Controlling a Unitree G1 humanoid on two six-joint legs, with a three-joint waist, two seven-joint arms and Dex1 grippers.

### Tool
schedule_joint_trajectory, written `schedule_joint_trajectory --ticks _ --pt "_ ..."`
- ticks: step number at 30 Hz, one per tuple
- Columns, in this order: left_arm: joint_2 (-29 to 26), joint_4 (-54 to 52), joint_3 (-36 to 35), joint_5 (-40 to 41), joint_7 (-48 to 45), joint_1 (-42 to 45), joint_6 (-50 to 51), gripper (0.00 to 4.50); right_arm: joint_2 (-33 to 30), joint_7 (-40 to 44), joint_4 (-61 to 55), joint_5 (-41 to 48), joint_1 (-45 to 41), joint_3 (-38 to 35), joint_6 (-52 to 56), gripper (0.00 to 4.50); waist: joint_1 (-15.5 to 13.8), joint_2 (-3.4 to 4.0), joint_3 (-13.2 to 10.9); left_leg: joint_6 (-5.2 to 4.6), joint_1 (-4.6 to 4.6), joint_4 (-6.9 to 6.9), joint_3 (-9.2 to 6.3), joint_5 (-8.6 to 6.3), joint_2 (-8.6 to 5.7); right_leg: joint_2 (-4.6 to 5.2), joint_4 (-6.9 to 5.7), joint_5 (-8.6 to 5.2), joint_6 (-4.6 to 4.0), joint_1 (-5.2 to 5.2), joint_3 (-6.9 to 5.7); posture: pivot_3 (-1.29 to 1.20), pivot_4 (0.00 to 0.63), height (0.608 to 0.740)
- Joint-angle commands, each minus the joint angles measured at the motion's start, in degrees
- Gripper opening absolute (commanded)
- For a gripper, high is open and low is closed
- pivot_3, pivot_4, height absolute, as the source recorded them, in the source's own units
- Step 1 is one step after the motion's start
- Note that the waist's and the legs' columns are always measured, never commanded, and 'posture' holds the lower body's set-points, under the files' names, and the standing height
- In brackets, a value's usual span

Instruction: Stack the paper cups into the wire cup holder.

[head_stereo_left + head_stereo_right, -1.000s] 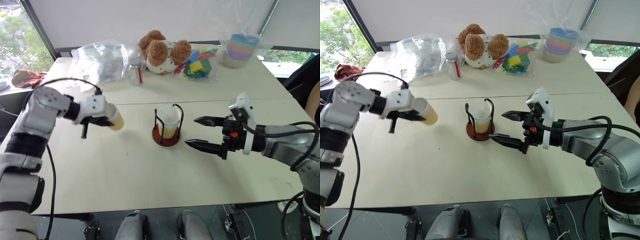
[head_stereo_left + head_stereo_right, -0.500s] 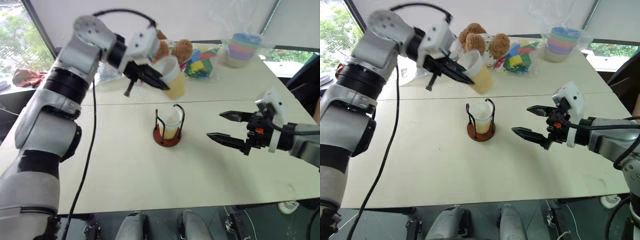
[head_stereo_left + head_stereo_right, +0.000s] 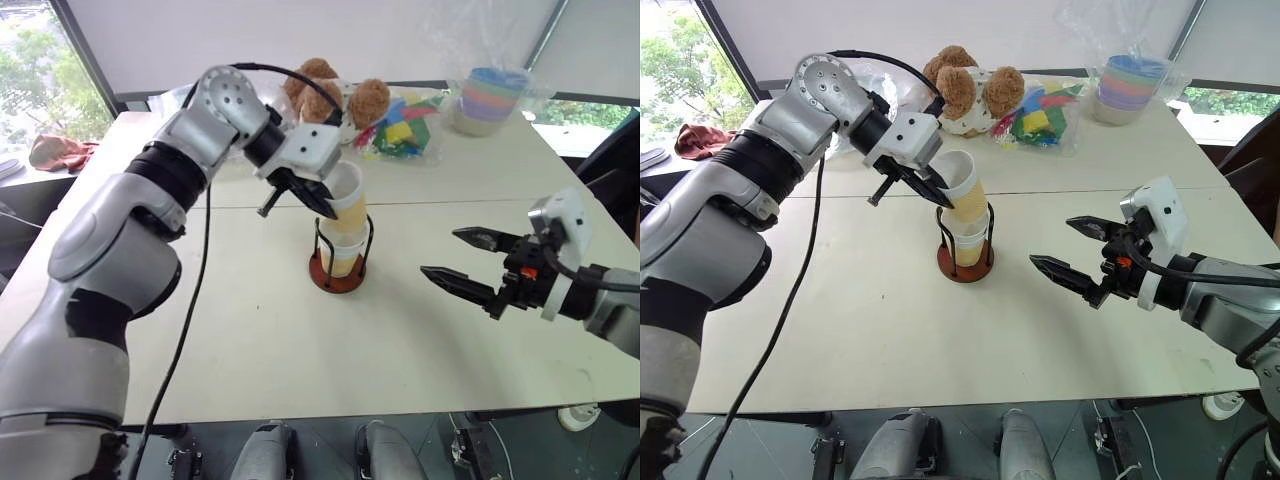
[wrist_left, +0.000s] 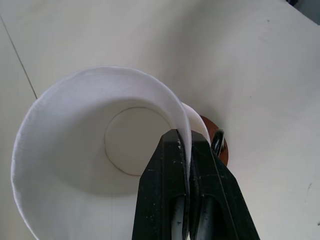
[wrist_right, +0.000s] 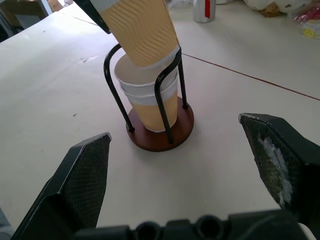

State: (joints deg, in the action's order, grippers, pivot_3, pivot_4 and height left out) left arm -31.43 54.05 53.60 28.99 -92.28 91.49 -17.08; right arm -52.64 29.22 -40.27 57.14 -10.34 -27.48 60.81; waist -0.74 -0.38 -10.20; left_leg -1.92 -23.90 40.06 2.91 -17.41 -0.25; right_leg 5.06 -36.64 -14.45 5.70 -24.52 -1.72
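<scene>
Swung over the wire cup holder (image 3: 339,262), left gripper (image 3: 318,197) pinches a tilted paper cup (image 3: 345,203); right gripper (image 3: 468,264) gapes.

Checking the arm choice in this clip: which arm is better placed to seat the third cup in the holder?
The left. Its gripper already pinches the rim of the tilted cup, whose base sits over the two cups nested in the wire holder. The right gripper hangs open and empty off to the side.

The pale table (image 3: 250,330) carries the wire cup holder (image 3: 338,272), teddy bear (image 3: 335,100) and bagged cups (image 3: 487,98).

ribbed paper cup (image 5: 145,35), matt table (image 3: 250,340)
</scene>
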Motion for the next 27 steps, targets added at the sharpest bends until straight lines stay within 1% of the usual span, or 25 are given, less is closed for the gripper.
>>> schedule_joint_trajectory --ticks 1,4,7,9,11,12,14,21,24,27 --pt "-0.9 -1.0 2.3 2.9 -0.2 2.0 -0.2 0.01 0.3 -1.1 -1.3 0.8 -0.3 -0.6 -1.9 4.50 0.0 0.00 0.0 0.00 0.00 0.00 0.00 0.00 0.00 0.00 0.00 0.00 0.00 0.00 0.00 0.00 0.150 0.740" --pt "-1.7 -1.8 4.7 4.6 -0.2 2.6 0.5 0.87 0.1 -1.4 -1.2 0.7 -0.2 0.1 -2.2 4.50 0.0 0.00 0.0 0.00 0.00 0.00 0.00 0.00 0.00 -0.01 0.00 0.00 0.00 0.00 0.00 0.00 0.150 0.740" --pt "-2.7 -2.9 6.7 6.3 -0.2 3.1 0.7 2.37 0.0 -1.5 -1.1 0.7 0.2 0.4 -2.6 4.50 0.0 0.00 0.0 0.00 -0.01 0.01 -0.01 0.00 0.00 0.00 0.00 0.00 0.00 0.00 0.00 0.00 0.150 0.740" --pt "-2.8 -3.1 7.0 7.0 -0.2 3.3 0.6 3.28 -0.1 -1.5 -0.9 0.6 0.3 0.6 -2.9 4.50 0.0 0.00 0.0 0.00 -0.01 0.01 -0.01 0.00 0.00 -0.01 0.01 0.00 0.00 0.00 0.00 0.00 0.150 0.740" --pt "-2.8 -3.0 7.1 7.3 -0.2 3.4 0.4 4.38 -0.1 -1.4 -0.7 0.6 0.3 0.8 -3.2 4.50 0.0 0.00 0.0 0.00 -0.01 0.01 -0.01 0.00 0.00 -0.01 0.00 0.00 0.00 0.00 0.00 0.00 0.150 0.740" --pt "-2.3 -2.1 6.3 6.8 -0.2 3.3 -0.1 4.45 -0.1 -1.4 -0.6 0.5 0.3 1.0 -3.3 4.50 0.0 0.00 0.0 0.00 -0.01 0.01 -0.01 0.00 0.00 0.00 0.01 0.00 0.00 0.00 0.00 0.00 0.150 0.740" --pt "-1.3 -0.8 4.9 6.1 -0.2 3.1 -0.7 4.45 -0.1 -1.5 -0.4 0.4 0.2 1.3 -3.6 4.50 0.0 0.00 0.0 0.00 -0.01 0.02 0.00 0.00 0.00 -0.01 0.01 0.00 0.00 0.00 0.00 0.00 0.150 0.740" --pt "-0.1 0.6 3.2 5.4 -0.2 2.9 -1.7 4.45 -0.4 -1.1 0.8 -0.7 0.2 1.8 -4.6 4.50 0.0 0.00 0.0 0.00 -0.01 0.02 -0.01 0.00 0.00 -0.02 0.01 0.00 0.00 0.00 -0.01 0.00 0.150 0.740" --pt "-0.6 0.0 4.1 5.2 -0.2 2.6 -1.7 4.45 -0.4 -1.1 1.2 -1.2 0.4 1.9 -5.1 4.50 0.0 0.00 0.0 0.00 -0.01 0.02 0.00 0.00 -0.01 -0.01 0.01 0.00 0.00 0.00 -0.01 0.00 0.150 0.740" --pt "0.0 1.5 2.7 4.1 -0.2 2.8 -2.6 4.45 -0.2 -1.2 1.2 -1.3 0.7 2.0 -5.3 4.50 0.0 0.00 0.0 0.00 -0.01 0.02 0.00 0.00 0.00 -0.01 0.01 0.00 0.00 0.00 -0.01 0.00 0.150 0.740"
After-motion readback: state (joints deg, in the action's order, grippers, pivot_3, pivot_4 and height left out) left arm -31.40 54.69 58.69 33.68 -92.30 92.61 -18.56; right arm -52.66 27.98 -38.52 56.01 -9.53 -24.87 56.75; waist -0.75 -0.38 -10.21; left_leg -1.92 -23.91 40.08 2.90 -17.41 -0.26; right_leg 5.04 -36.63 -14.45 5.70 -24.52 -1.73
